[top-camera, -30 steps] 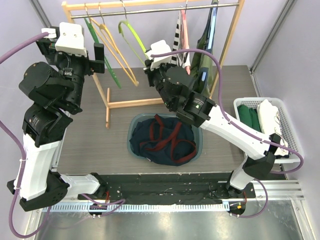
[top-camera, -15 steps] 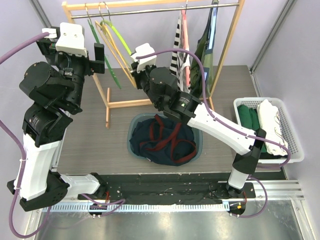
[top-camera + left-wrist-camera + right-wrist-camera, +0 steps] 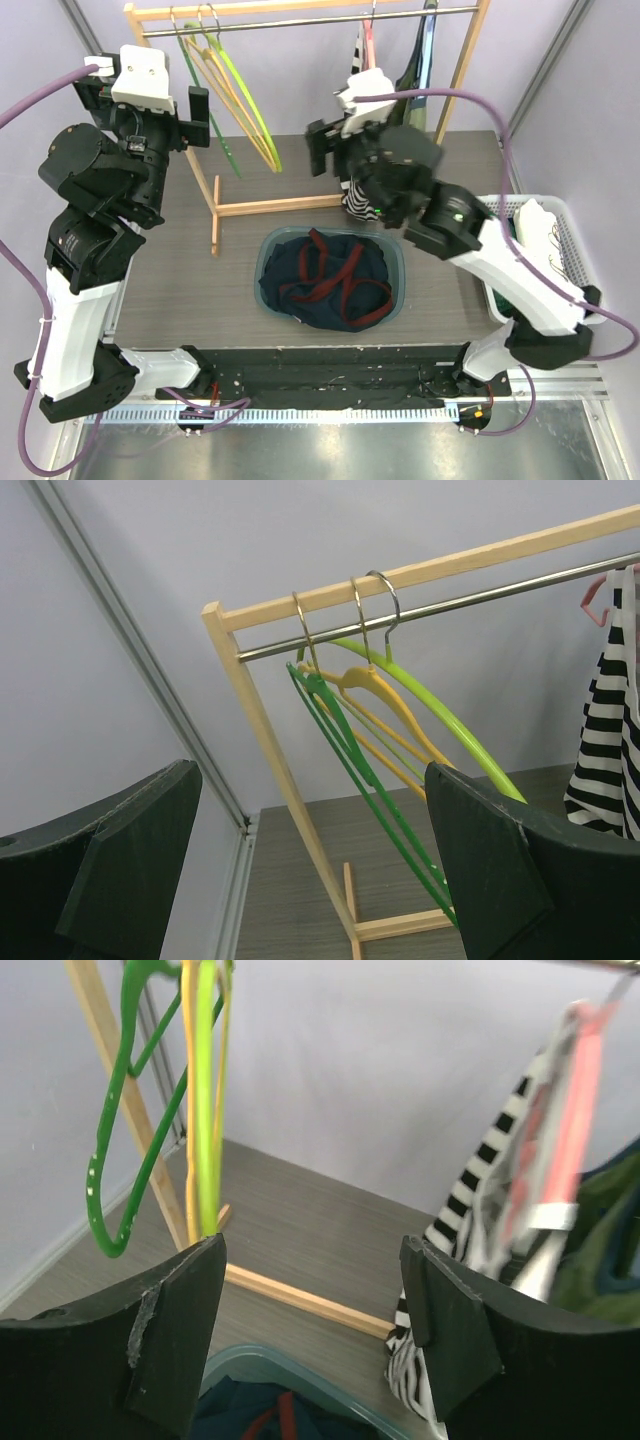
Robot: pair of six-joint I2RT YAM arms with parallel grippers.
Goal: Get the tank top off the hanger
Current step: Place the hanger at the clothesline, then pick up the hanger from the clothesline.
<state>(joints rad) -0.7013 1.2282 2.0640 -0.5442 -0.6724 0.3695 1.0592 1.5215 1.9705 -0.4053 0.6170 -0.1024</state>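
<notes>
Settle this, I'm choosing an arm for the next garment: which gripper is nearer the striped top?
Right. The right gripper hangs open just left of the striped top in the overhead view. The left gripper is farther left, beyond the empty hangers.

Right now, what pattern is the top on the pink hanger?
The tank top is black-and-white striped, clearest in the left wrist view.

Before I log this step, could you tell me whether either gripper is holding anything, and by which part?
Nothing is held: the left gripper and right gripper both stand open and empty.
</notes>
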